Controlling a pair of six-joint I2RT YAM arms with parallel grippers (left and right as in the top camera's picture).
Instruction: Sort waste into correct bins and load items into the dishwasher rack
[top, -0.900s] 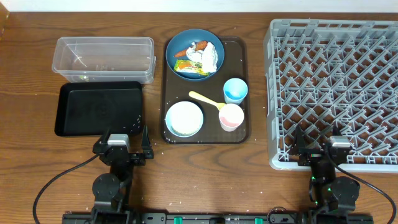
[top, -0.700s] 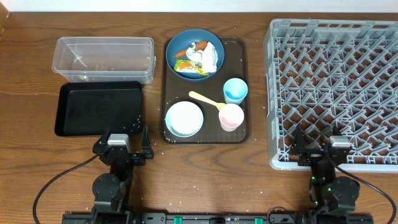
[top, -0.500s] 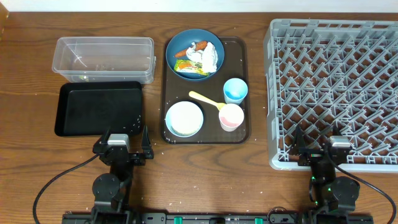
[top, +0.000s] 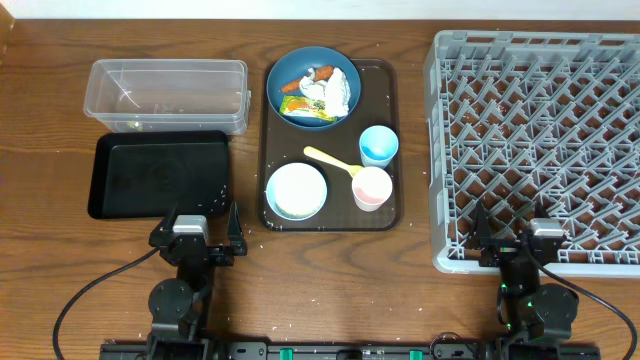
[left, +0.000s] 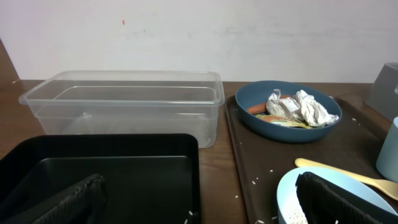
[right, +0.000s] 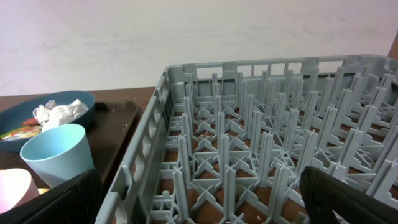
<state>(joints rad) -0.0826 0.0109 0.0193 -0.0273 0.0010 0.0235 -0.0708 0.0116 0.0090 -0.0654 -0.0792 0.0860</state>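
Left gripper (top: 198, 222): raised at the table's (top: 60, 250) near edge, jaws wide apart.
Right gripper (top: 532, 228): same edge, jaws wide apart.

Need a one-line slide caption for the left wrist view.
Open left gripper faces the clear tub, black tray and dark-blue bowl holding a crumpled tissue.

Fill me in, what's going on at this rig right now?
No step is done yet. The left gripper and right gripper sit at the near table edge, fingers open, holding nothing. The tissue, wrapper and carrot piece lie in the dark-blue bowl on the brown tray, beside the white bowl, both cups and the spoon. The clear tub, black tray and rack hold none of them.
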